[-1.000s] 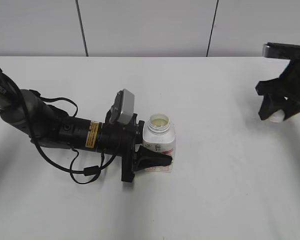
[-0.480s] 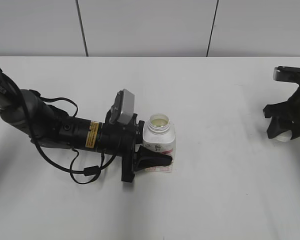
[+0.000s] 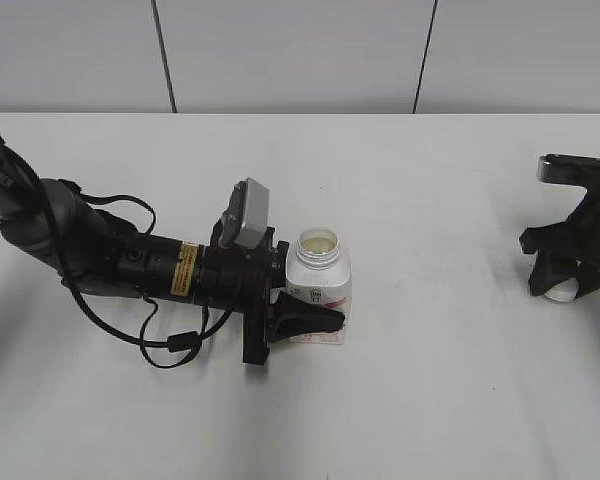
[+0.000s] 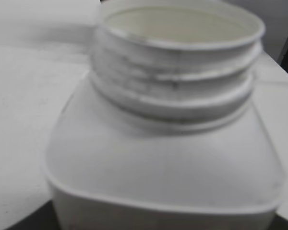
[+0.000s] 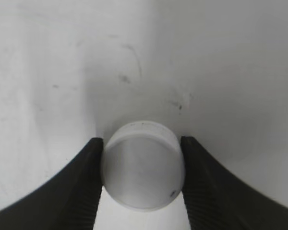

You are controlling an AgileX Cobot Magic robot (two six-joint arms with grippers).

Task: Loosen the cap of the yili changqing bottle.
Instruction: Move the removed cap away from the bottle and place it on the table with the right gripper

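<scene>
The yili changqing bottle [image 3: 318, 285] stands upright at the table's middle, its wide threaded neck uncapped; pale liquid shows inside. Its white shoulder and neck fill the left wrist view [image 4: 173, 158]. My left gripper [image 3: 315, 318] lies low on the table and is shut on the bottle's body. The white cap [image 5: 143, 171] sits between the black fingers of my right gripper [image 5: 143, 179], which is shut on it, just over the tabletop. In the exterior view the right gripper [image 3: 560, 288] is at the far right, with the cap [image 3: 561, 292] showing below it.
The white table [image 3: 440, 380] runs to a grey panelled wall [image 3: 290, 55] at the back. The left arm's black body and loose cables [image 3: 130, 270] lie across the table's left side. Faint scuff marks [image 5: 129, 72] show on the tabletop.
My right gripper has moved right and then down toward the tabletop with the cap in it. The left gripper and bottle have not moved.
</scene>
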